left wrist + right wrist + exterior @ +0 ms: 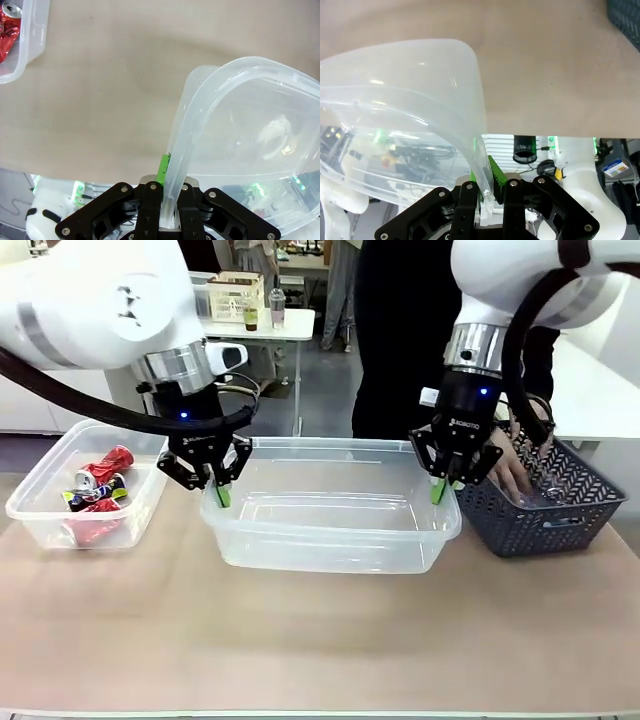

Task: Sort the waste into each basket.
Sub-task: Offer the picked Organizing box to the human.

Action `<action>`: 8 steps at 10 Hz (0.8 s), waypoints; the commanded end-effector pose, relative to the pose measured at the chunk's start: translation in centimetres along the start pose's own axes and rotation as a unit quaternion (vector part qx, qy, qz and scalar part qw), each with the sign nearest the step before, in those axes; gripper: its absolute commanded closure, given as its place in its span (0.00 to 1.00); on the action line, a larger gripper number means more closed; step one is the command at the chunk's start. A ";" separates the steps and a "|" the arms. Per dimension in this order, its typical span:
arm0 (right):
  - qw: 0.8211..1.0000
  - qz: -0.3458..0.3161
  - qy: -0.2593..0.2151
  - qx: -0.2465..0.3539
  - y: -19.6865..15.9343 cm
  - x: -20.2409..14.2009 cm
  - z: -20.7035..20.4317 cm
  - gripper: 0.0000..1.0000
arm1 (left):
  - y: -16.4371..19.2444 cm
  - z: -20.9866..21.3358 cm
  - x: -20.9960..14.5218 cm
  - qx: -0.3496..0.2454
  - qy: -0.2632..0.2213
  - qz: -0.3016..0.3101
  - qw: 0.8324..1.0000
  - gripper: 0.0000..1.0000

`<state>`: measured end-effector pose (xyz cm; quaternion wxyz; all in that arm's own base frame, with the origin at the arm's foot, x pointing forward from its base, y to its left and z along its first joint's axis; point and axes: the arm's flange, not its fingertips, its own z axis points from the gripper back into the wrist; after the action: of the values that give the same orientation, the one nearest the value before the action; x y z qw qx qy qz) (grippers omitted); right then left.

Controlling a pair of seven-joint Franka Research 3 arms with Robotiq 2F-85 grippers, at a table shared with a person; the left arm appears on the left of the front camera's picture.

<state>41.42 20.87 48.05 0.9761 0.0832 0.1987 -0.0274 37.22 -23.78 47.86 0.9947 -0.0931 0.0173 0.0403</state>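
Far left on the tabletop (300, 640): small clear tub (30, 508), close beside the left arm, with crushed red and black cans (100, 490) heaped inside.

Next along, left end effector (221, 496), pointing down, clamped tight on the left short rim of the large clear tub (330, 540). In the left wrist view, green pad pressed against the outer side of that rim, thin wall pinched between the two fingers.

Centre: the large clear tub itself, long side toward the camera, lying between the small tub and the basket. Cannot tell whether resting on the tabletop or raised just off it.

At its right short rim, right end effector (441, 490), likewise pointing down and clamped on the rim. In the right wrist view, curved rim corner wedged between the green pads.

Far right: dark blue-grey lattice basket (560, 525), just beside the large tub's right end. Reaching down into it, a person's hand (515, 472), over something clear and glossy, too indistinct to name.
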 end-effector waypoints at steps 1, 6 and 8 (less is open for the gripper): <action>1.000 0.010 0.004 0.002 0.0 -0.5 0.5 1.00 | 0.3 0.1 0.1 -0.005 -0.004 0.017 1.000 1.00; 1.000 0.010 0.004 0.002 0.0 -0.5 0.5 1.00 | 0.3 0.1 0.1 -0.005 -0.004 0.017 1.000 1.00; 1.000 0.010 0.004 0.002 0.0 -0.5 0.5 1.00 | 0.3 0.1 0.1 -0.005 -0.004 0.017 1.000 1.00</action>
<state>41.40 20.87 48.08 0.9762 0.0832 0.1985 -0.0272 37.21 -23.77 47.86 0.9947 -0.0931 0.0177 0.0405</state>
